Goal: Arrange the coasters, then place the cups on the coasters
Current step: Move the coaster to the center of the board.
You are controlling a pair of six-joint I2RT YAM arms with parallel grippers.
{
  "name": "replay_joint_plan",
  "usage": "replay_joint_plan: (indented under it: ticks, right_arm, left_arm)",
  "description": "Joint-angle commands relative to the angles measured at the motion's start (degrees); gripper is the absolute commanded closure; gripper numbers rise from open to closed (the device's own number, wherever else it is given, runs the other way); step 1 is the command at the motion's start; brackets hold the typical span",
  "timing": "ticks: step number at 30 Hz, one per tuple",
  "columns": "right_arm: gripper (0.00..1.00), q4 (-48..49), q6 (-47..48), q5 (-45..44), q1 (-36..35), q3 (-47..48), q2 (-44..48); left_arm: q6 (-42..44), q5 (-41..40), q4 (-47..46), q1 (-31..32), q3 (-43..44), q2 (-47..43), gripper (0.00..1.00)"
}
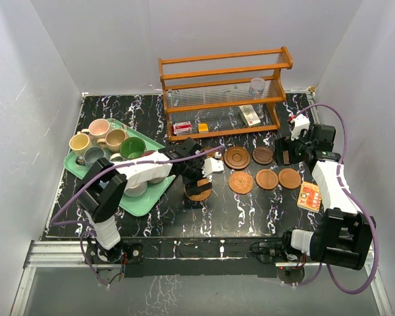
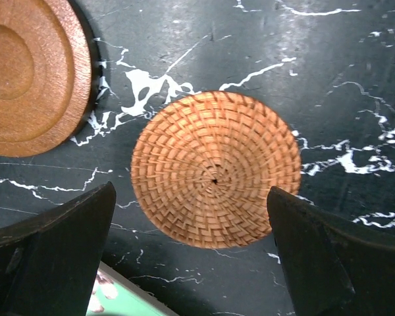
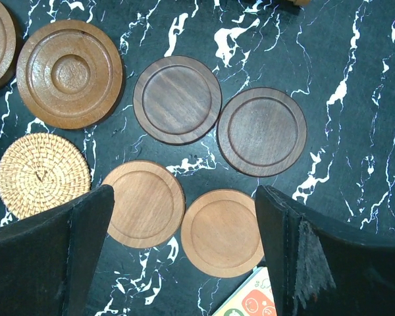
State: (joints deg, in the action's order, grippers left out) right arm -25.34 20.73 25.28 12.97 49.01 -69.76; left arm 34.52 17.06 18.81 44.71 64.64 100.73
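Observation:
A woven coaster point(image 2: 215, 169) lies flat on the black marble table, just ahead of my open left gripper point(image 2: 192, 197) point(image 1: 199, 183), which hovers over it with nothing held. A ringed wooden coaster point(image 2: 33, 72) lies behind it. My right gripper point(image 3: 184, 220) point(image 1: 285, 154) is open above several coasters: two dark ones point(image 3: 177, 99) point(image 3: 261, 131), two light ones point(image 3: 143, 203) point(image 3: 222, 232), a ringed one point(image 3: 70, 74) and a woven one point(image 3: 43, 175). The cups stand on the green tray point(image 1: 139, 201) at the left, among them pink point(image 1: 100, 128), yellow point(image 1: 79, 143), tan point(image 1: 115, 139) and green point(image 1: 132, 148).
A wooden rack point(image 1: 224, 69) stands at the back with a glass tumbler point(image 1: 257, 86) and small boxes on it. An orange card point(image 1: 309, 196) point(image 3: 250, 299) lies right of the coasters. The tray's corner point(image 2: 118, 296) sits close behind my left fingers.

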Motion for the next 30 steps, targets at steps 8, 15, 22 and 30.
replay_joint_plan:
  ticks: [8,15,22,30]
  right_arm:
    - [0.06,3.58,-0.16,0.54,0.21,-0.15,0.59]
    - [0.05,2.9,0.05,1.26,0.22,0.29,-0.57]
    - [0.03,2.6,0.51,1.36,0.21,0.28,-0.87]
    - [0.03,2.22,0.68,1.78,0.21,0.56,-1.36]
  left_arm:
    - [-0.05,-6.42,-6.62,0.5,-0.37,3.36,0.01]
    - [-3.75,-9.09,-8.73,1.71,0.57,5.68,0.01]
    - [-4.51,-12.58,-8.71,3.94,3.05,8.37,0.01]
    - [-5.7,-13.85,-7.38,4.68,5.85,10.69,0.01]
